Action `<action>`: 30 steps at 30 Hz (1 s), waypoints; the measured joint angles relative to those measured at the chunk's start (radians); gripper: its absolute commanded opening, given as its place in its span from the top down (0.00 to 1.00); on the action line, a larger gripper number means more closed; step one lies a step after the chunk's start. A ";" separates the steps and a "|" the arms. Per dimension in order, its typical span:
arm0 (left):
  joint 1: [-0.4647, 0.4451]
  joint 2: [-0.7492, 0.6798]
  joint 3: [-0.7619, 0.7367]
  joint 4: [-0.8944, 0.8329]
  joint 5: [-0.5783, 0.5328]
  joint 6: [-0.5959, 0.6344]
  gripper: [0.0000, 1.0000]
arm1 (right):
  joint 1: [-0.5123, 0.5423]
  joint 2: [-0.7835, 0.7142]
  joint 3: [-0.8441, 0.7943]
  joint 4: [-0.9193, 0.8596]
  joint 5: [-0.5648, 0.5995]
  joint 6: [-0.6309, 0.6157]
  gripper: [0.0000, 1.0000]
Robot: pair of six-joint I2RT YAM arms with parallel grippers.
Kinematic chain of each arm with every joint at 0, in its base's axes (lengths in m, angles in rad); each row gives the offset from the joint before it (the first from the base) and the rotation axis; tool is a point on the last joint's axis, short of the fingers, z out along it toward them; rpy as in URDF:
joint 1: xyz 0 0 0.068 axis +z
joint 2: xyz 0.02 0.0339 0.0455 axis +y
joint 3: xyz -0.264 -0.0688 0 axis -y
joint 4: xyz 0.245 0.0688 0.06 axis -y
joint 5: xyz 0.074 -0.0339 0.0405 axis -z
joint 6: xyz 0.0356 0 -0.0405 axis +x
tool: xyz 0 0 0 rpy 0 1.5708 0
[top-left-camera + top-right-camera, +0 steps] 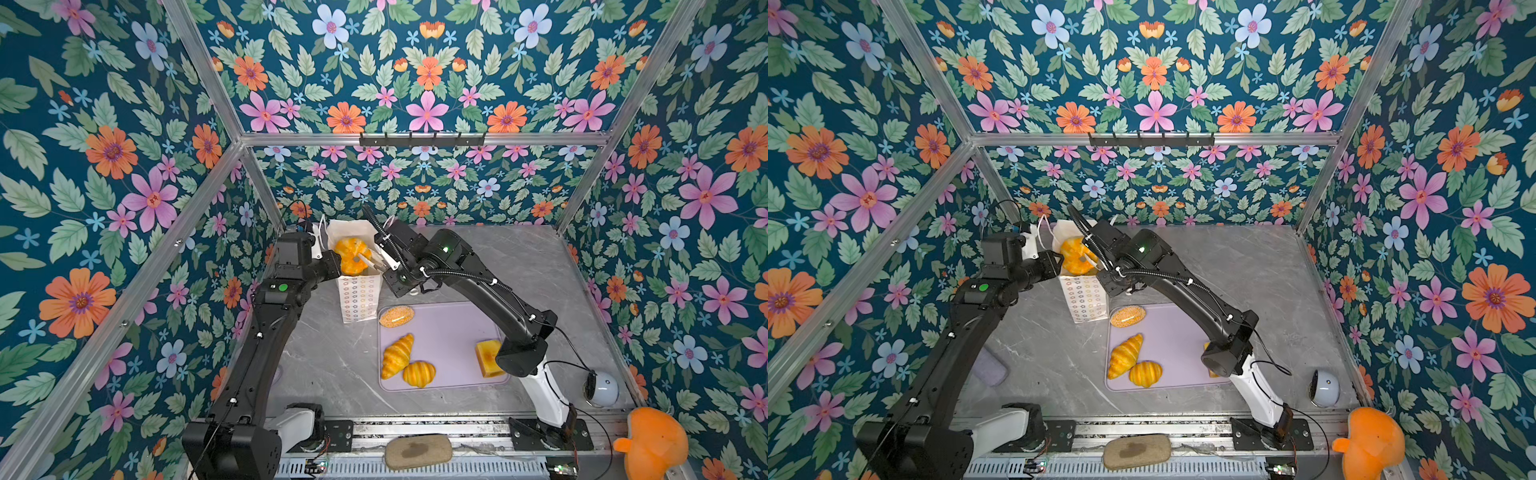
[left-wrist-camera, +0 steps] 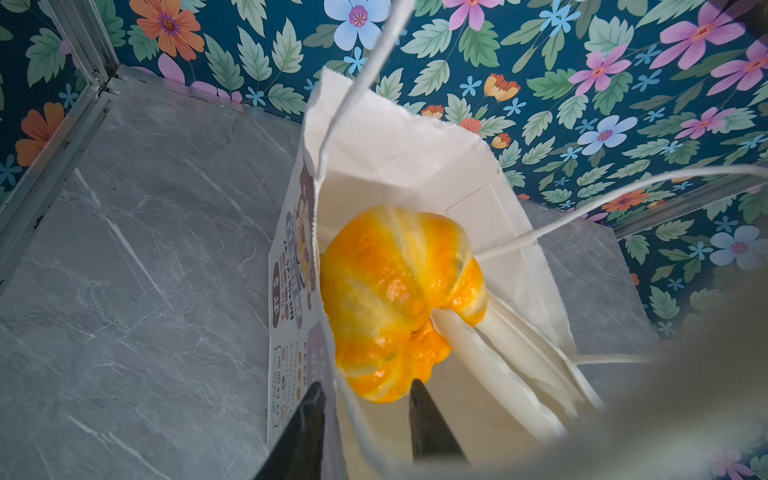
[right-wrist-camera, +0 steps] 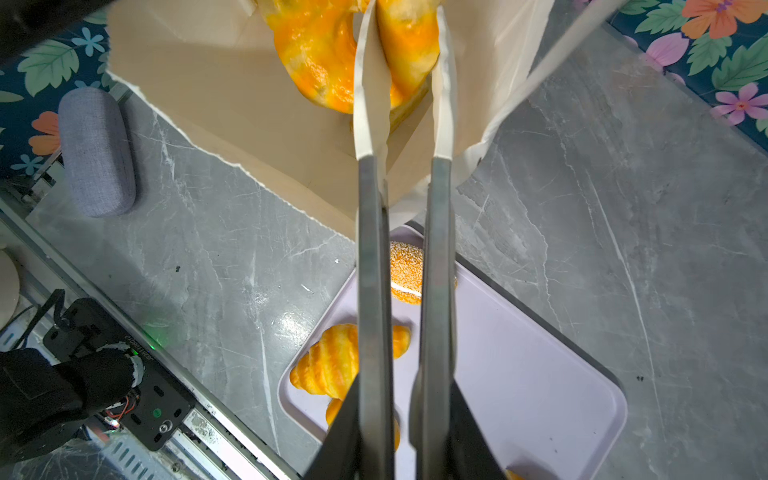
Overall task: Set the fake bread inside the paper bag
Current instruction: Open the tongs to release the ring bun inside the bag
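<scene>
1. Paper bag (image 1: 360, 297): stood upright, upper ctr in both top views, mouth open.
2. Ring bun (image 1: 352, 255): held in bag mouth; drop judged straight down.
3. Right gripper (image 3: 405, 41): clamped on bun, one finger thru hole.
4. Left gripper (image 2: 365, 388): jaws parted, bag wall between.

The ring bun (image 1: 352, 255), glossy orange, is seen tilted in the open mouth of the upright flower-printed paper bag (image 1: 360, 299). The speckled oval bun (image 1: 396, 316), croissants (image 1: 397, 355) and toast block (image 1: 488, 356) are seen lying nearby.

a robot lab cell: aluminium frame (image 1: 291, 139), floral wallpaper panels (image 1: 428, 62), rail-mounted arms (image 1: 257, 353).
</scene>
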 measured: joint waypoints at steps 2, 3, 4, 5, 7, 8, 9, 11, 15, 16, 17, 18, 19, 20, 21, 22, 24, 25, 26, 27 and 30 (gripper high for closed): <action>0.000 0.003 0.000 -0.002 0.000 0.000 0.65 | 0.001 0.000 0.006 0.000 0.000 0.002 0.78; 0.000 0.004 0.000 -0.003 0.000 0.000 0.65 | 0.002 0.000 0.010 0.000 0.000 0.002 0.77; 0.000 0.005 0.000 -0.003 -0.001 0.000 0.65 | 0.004 0.000 0.014 -0.001 0.000 0.002 0.75; 0.000 0.005 0.000 -0.003 -0.002 0.000 0.65 | 0.006 0.000 0.016 -0.001 0.000 0.002 0.73; 0.000 0.008 0.000 -0.003 -0.003 0.000 0.65 | 0.010 0.000 0.018 0.000 0.000 0.002 0.71; 0.000 0.009 0.000 -0.003 -0.004 0.000 0.65 | 0.012 0.000 0.019 0.000 -0.001 0.002 0.69; 0.000 0.009 0.000 -0.005 -0.004 0.000 0.65 | 0.013 0.000 0.019 0.000 -0.005 0.002 0.68; 0.000 0.009 0.000 -0.006 -0.004 0.000 0.65 | 0.017 0.000 0.020 0.000 -0.007 0.002 0.66; 0.000 0.008 -0.001 -0.008 -0.010 0.000 0.66 | 0.024 0.000 0.022 0.001 -0.023 0.002 0.64; 0.000 0.007 -0.003 -0.010 -0.010 0.000 0.65 | 0.024 -0.001 0.022 0.001 -0.023 0.002 0.64; 0.000 0.006 -0.004 -0.010 -0.010 0.000 0.65 | 0.024 -0.003 0.022 0.001 -0.024 0.002 0.64; 0.000 0.006 -0.006 -0.010 -0.010 0.000 0.65 | 0.025 -0.005 0.022 0.001 -0.026 0.002 0.64; 0.000 0.005 -0.008 -0.010 -0.010 0.000 0.65 | 0.026 -0.010 0.022 0.001 -0.029 0.002 0.64; 0.000 0.004 -0.010 -0.011 -0.010 0.000 0.65 | 0.026 -0.016 0.022 0.000 -0.035 0.002 0.64; 0.000 0.004 -0.010 -0.012 -0.011 0.000 0.66 | 0.026 -0.021 0.022 0.002 -0.038 0.002 0.64; 0.000 0.004 -0.010 -0.013 -0.011 0.000 0.65 | 0.028 -0.027 0.022 0.003 -0.042 0.002 0.65; 0.000 0.003 -0.010 -0.013 -0.018 0.000 0.66 | 0.031 -0.039 0.022 0.005 -0.050 0.001 0.65; 0.000 0.003 -0.010 -0.013 -0.021 0.000 0.65 | 0.031 -0.045 0.022 0.007 -0.051 0.001 0.65; 0.000 0.003 -0.010 -0.014 -0.021 0.000 0.65 | 0.032 -0.052 0.022 0.008 -0.053 0.000 0.66; 0.000 0.003 -0.010 -0.014 -0.021 0.000 0.65 | 0.033 -0.059 0.022 0.008 -0.055 -0.001 0.66; 0.000 0.003 -0.010 -0.014 -0.022 0.000 0.65 | 0.033 -0.086 0.018 0.011 -0.082 -0.002 0.66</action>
